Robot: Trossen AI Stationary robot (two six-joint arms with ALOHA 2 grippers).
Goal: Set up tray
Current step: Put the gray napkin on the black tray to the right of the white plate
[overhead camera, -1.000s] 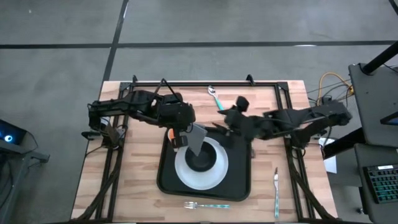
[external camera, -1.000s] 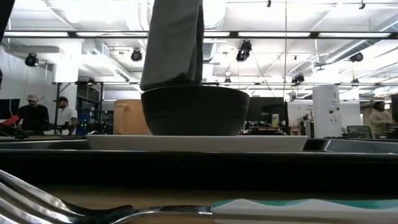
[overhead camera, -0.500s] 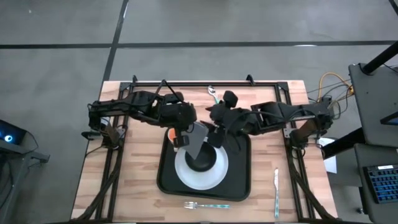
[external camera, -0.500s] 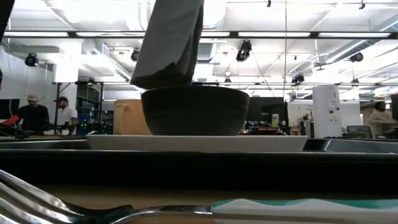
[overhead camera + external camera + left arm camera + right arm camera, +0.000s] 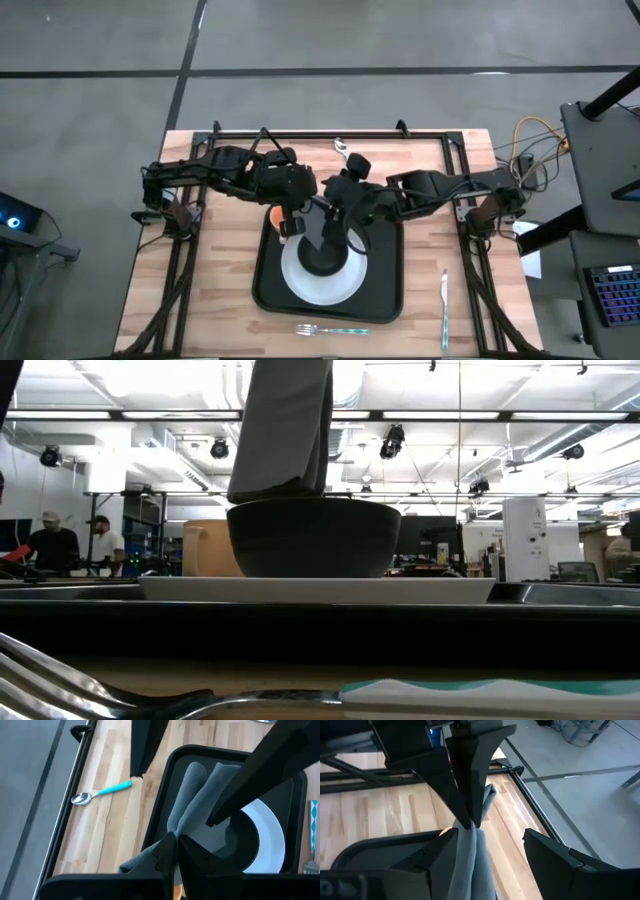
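Gripping the napkin [image 5: 322,222] over the tray [image 5: 385,290], left jaws stay closed; right jaws flank it, open.

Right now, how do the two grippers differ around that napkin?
The left gripper is shut on the grey napkin, dangling it above the black bowl; the right gripper is open, its fingers straddling the hanging cloth without closing. The left comes in from the tray's left side, the right from its right. Both hover over the tray.

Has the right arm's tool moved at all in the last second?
Yes. In the high view the right tool has swung left along the tray's far edge, from near its right corner to the napkin that the left tool holds.
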